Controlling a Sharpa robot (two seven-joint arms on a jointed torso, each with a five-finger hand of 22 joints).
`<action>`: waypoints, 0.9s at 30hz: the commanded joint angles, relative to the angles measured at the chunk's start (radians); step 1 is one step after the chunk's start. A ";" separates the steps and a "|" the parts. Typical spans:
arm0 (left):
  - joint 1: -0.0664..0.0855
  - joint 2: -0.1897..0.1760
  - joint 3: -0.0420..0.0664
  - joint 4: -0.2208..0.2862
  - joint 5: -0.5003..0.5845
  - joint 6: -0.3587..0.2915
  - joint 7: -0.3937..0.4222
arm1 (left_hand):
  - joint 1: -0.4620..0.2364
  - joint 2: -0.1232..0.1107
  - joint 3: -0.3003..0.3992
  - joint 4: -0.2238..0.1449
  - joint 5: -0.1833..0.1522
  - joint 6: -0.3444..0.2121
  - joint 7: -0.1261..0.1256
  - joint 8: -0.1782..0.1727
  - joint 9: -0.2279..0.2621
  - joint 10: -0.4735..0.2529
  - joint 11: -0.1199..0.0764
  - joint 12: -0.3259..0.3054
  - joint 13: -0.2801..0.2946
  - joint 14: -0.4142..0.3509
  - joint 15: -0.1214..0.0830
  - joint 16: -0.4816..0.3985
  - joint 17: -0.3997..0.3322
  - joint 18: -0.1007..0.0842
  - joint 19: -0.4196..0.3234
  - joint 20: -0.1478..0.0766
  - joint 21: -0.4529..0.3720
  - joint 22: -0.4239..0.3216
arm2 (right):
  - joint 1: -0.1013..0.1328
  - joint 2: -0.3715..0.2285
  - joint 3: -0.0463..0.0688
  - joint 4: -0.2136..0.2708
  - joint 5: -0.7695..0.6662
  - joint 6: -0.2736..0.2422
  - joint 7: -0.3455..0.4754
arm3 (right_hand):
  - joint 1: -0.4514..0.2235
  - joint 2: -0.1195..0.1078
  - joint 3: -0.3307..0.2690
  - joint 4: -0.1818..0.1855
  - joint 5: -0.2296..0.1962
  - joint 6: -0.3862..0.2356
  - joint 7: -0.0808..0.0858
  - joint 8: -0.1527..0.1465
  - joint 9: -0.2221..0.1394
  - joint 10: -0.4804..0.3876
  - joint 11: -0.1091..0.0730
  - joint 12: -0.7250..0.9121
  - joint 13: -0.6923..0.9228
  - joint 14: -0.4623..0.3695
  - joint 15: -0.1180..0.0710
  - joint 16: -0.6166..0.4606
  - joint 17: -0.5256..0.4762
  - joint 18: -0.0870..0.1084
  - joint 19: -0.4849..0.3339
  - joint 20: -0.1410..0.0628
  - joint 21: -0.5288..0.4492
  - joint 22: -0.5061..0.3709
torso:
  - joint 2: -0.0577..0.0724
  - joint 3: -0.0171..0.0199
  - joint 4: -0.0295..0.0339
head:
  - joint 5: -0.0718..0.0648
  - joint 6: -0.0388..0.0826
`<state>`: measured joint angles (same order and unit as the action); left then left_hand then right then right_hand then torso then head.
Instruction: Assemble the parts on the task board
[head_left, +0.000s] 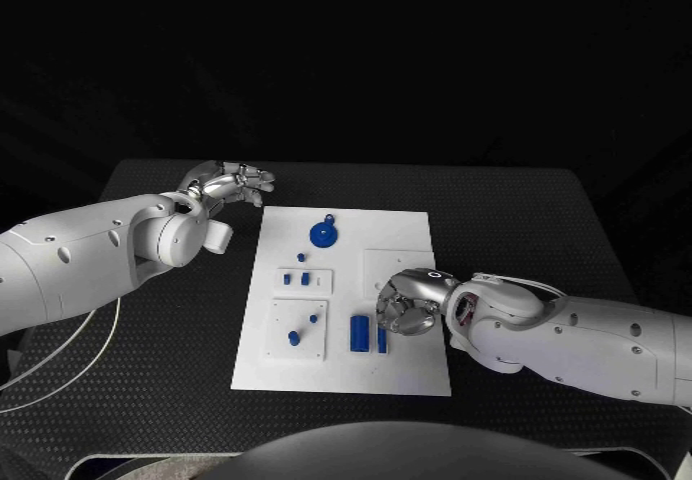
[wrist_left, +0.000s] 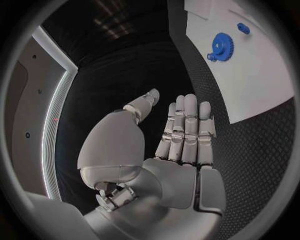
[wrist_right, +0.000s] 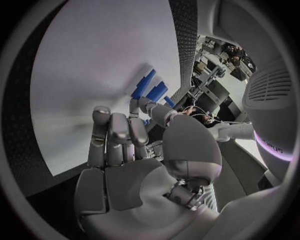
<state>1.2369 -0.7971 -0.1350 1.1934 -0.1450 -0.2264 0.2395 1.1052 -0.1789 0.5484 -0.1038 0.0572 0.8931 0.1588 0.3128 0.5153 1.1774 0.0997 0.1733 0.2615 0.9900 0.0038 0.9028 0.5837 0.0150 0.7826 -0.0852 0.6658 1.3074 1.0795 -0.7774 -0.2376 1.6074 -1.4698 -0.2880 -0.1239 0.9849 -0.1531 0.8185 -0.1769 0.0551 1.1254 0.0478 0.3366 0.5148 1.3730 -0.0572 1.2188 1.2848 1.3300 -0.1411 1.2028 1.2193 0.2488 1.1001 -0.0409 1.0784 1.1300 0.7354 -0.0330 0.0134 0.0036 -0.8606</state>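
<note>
- While our head camera looked down, the white task board (head_left: 389, 370) lay in the middle of the black worktop (head_left: 505, 200).
- We saw a blue gear (head_left: 323, 235) with a small tab lying flat near the board's far end; in the left wrist view the same gear (wrist_left: 220, 45) sat on the board (wrist_left: 262, 85), with a smaller blue part (wrist_left: 243, 28) beyond it.
- On the board's left side we counted several small blue pegs (head_left: 296, 279) in one raised white square, and more small blue parts (head_left: 300, 330) in a second square nearer the robot.
- Two upright-lying blue bars (head_left: 361, 332) sat side by side near the board's near end; the right wrist view showed them as blue blocks (wrist_right: 150, 89) just past the fingertips.
- Our left robot hand (head_left: 228, 185) hung over the bare worktop beside the board's far left corner, apart from the board; in its wrist view the left robot hand (wrist_left: 181, 135) was wide, fingers straight and close together, thumb apart, holding nothing.
- Our right robot hand (head_left: 408, 303) sat low over the board, just beside the blue bars; from the wrist the right robot hand (wrist_right: 125, 140) had its fingers curled and the thumb bent near them.
- We could not tell whether the right fingers touched or gripped a bar.
</note>
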 joint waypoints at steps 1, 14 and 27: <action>0.001 0.001 0.001 0.002 -0.005 0.015 0.005 | -0.007 0.002 0.002 0.005 -0.004 -0.006 -0.002 0.003 -0.001 -0.006 0.002 0.005 -0.001 -0.001 -0.001 -0.007 0.002 0.008 -0.005 -0.011 -0.003 0.022 | -0.007 0.003 -0.006 0.000 -0.110 0.066 0.007 | 0.011 -0.003 0.003 -0.007 -0.005 0.014 0.005 0.007 -0.001 0.007 0.000 0.004 0.001 0.006 -0.001 0.007 0.001 0.013 0.002 -0.002 0.006 0.001 | 0.000 0.0003 -0.0002 | 0.000 -0.001; 0.001 0.001 0.000 0.002 -0.005 0.016 0.005 | -0.008 0.002 0.002 0.006 -0.004 -0.006 -0.002 0.003 -0.001 -0.006 0.002 0.005 -0.001 -0.001 -0.001 -0.007 0.002 0.008 -0.005 -0.010 -0.003 0.022 | -0.024 0.007 -0.006 0.007 -0.330 0.059 0.002 | 0.042 -0.030 0.007 0.005 -0.006 0.017 0.003 0.014 0.004 0.013 -0.001 0.006 0.004 0.009 0.004 0.012 0.004 0.013 0.007 -0.002 0.008 0.000 | -0.001 -0.0002 -0.0010 | 0.000 -0.002; 0.001 0.001 0.000 0.001 -0.005 0.017 0.005 | -0.008 0.003 0.002 0.007 -0.004 -0.007 -0.002 0.003 -0.001 -0.006 0.002 0.005 -0.002 -0.001 0.000 -0.007 0.002 0.008 -0.005 -0.010 -0.003 0.022 | -0.036 0.013 -0.006 -0.003 -0.398 0.057 0.003 | 0.054 -0.038 0.006 0.015 -0.006 0.017 0.003 0.017 0.006 0.016 -0.001 0.007 0.005 0.011 0.006 0.015 0.006 0.013 0.009 -0.002 0.008 -0.001 | 0.000 -0.0001 0.0001 | -0.002 -0.003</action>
<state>1.2369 -0.7970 -0.1352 1.1928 -0.1464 -0.2248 0.2381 1.1052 -0.1789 0.5511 -0.1011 0.0572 0.8931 0.1588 0.3128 0.5154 1.1774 0.0997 0.1733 0.2615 0.9900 0.0038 0.9028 0.5843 0.0151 0.7826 -0.0851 0.6658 1.3080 1.0624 -0.7650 -0.2283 1.6124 -1.8067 -0.3078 -0.1228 1.0325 -0.1921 0.8251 -0.1664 0.0543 1.1350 0.0455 0.3540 0.5210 1.3833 -0.0575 1.2226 1.2886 1.3381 -0.1359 1.2144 1.2237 0.2520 1.1057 -0.0430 1.0837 1.1299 0.7349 -0.0324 0.0127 0.0016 -0.8626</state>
